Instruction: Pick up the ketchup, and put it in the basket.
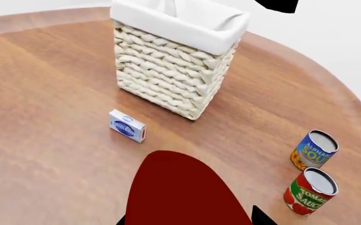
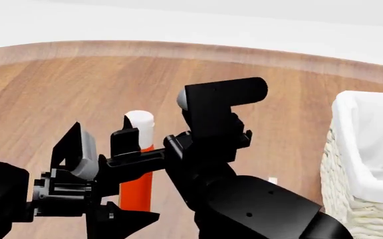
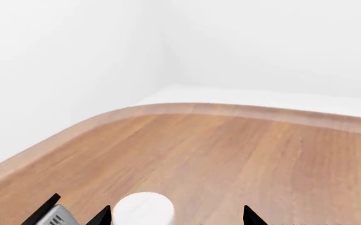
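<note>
in the head view we see the ketchup (image 2: 137,164) standing upright, its white cap (image 2: 140,124) up top and the orange-red body below, with the left gripper (image 2: 122,169) low around it: one dark finger (image 2: 124,141) of the right gripper crosses the neck just below the cap and more black parts sit at its base. we read the left gripper as clamped on the bottle. from the bottle, the basket (image 2: 364,169) lies at about three o'clock in this view, well apart, its white liner folded over the woven rim.

from the left wrist camera a big dark red shape (image 1: 180,192), the bottle seen close up, fills the near edge, with black fingertips (image 1: 263,216) beside it. beyond it on the wooden table (image 1: 49,117) stand the basket (image 1: 174,70), a small blue and white box (image 1: 128,125) near the basket's foot, and two cans set close together: a blue one (image 1: 314,150) and a red and green tomato sauce can (image 1: 310,191).

the right wrist camera catches the white cap (image 3: 143,210) from above, and dark tips (image 3: 251,216) at the frame's edge. whether the right gripper is apart or together, we cannot tell.
</note>
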Motion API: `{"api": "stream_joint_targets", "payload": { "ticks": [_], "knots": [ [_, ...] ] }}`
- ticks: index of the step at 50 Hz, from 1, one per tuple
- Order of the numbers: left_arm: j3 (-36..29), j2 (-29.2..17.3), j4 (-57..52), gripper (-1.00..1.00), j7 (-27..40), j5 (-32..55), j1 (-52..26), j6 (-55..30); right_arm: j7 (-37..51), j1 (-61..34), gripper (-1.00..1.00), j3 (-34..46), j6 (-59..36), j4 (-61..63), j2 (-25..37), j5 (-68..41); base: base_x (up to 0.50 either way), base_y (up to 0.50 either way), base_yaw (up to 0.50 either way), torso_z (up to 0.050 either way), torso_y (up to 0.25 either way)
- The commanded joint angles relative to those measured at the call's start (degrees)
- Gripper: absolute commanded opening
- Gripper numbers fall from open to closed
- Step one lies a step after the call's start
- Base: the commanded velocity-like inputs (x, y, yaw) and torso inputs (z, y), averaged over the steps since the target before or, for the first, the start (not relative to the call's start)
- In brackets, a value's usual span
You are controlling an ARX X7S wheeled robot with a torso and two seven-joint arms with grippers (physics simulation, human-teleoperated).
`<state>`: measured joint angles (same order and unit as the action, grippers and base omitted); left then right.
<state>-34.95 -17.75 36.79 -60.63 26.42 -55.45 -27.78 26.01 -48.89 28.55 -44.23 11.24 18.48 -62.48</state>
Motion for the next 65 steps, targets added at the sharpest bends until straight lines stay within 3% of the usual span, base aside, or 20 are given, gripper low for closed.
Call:
{"api": "stream_joint_targets", "payload": {
  "ticks": [1,40,41,65],
  "knots": [
    [1.38,1.05,-0.64,-1.00,-0.50,-0.41,0.25,-0.06,-1.89,0.16,1.00,-0.50,0.80,-1.61,-1.65,2.31,0.00,0.00,0.00,0.000,0.000],
    [0.55,1.25,0.82,-1.00,-0.96,-0.28,-0.53,0.99,-5.28,-0.40,1.00,1.34,3.80,-7.57,-3.58,4.05,0.00,0.00,0.00,0.000,0.000],
    [0.55,1.21,0.65,-1.00,-0.87,-0.25,-0.46,0.93,-5.28,-0.40,-1.00,1.38,3.84,-7.56,-3.57,4.08,0.00,0.00,0.00,0.000,0.000],
    [-0.19,1.35,1.35,-1.00,0.11,-0.92,0.08,2.34,-5.09,-0.34,-1.00,1.75,4.88,-6.96,-3.08,4.60,0.00,0.00,0.00,0.000,0.000]
  ]
}}
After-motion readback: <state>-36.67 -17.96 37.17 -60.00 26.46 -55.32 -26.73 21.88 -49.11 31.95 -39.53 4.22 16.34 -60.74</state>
